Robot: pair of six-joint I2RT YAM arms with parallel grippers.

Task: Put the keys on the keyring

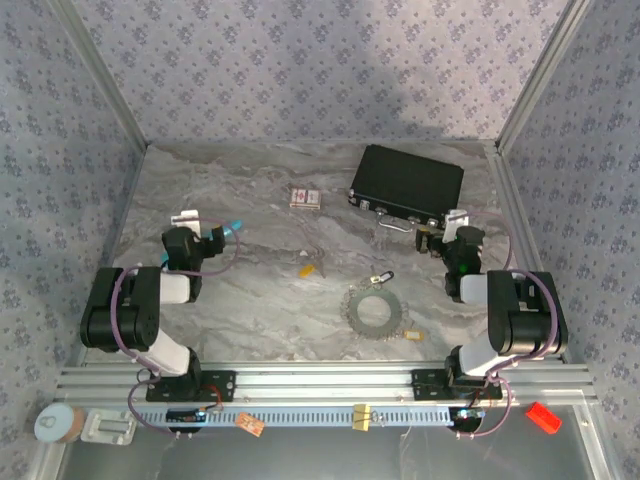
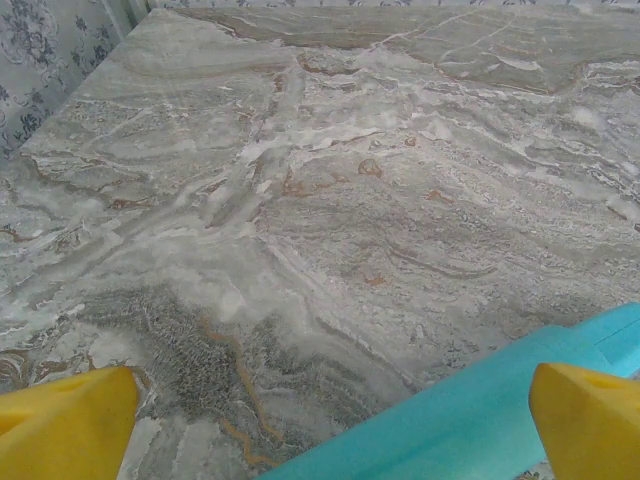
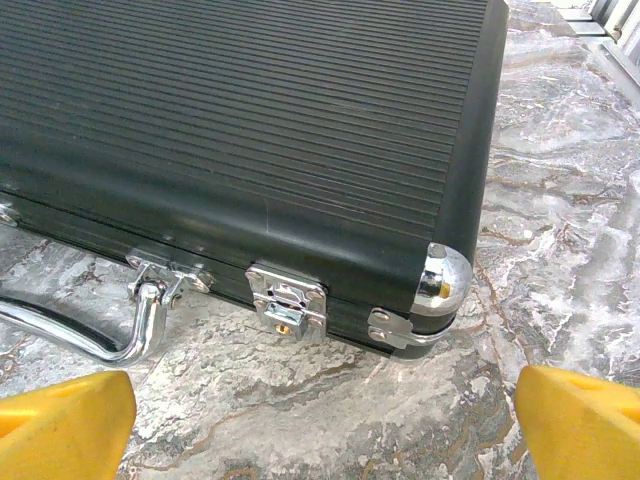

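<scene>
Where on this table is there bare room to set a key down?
Bare marble lies at the back left, between the left wall and the small red-and-white box, and in front, left of the silvery toothed keyring. Crowded: around that ring and by the black ribbed case.

top: overhead, whole table [image 1: 250, 290] | left wrist: low over table | right wrist: near black case [image 3: 250, 120], also in top
</scene>
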